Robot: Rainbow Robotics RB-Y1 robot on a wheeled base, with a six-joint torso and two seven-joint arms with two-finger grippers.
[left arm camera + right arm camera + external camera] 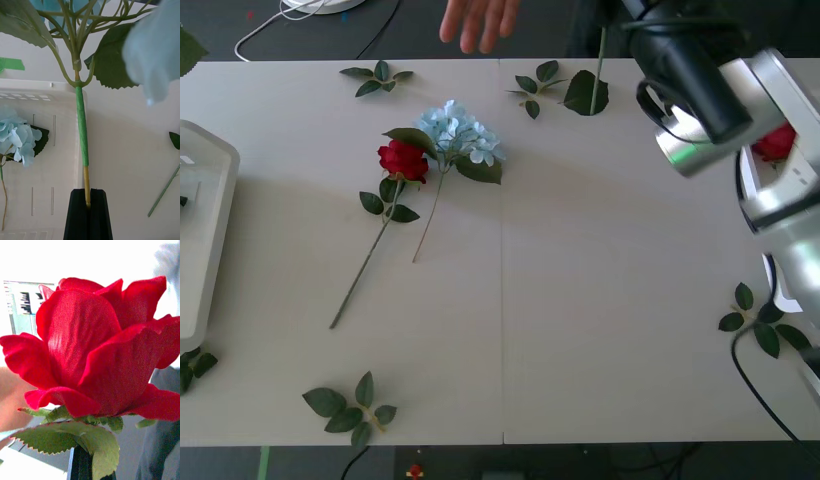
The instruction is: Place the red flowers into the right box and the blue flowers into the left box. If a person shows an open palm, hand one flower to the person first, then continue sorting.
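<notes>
My right gripper point(88, 459) is shut on a red flower point(97, 348) just under its bloom. That flower's stem and leaf point(588, 90) hang over the table's far edge beside my right arm point(695, 85). A person's open hand point(478, 20) reaches in close by, also seen as a hand point(11, 397) beside the bloom. My left gripper point(89, 197) is shut on the stem of a blue flower point(80, 123) above the left box point(56, 180), which holds another blue flower point(18, 142). A red flower point(402, 160) and a blue flower point(460, 132) lie together on the table. A red bloom point(777, 143) lies in the right box point(746, 190).
The left box point(202, 230) sits at the table's left edge. Loose leaf sprigs lie at the far left point(377, 78), far middle point(535, 85), near left point(350, 410) and right edge point(760, 320). The table's middle and near right are bare.
</notes>
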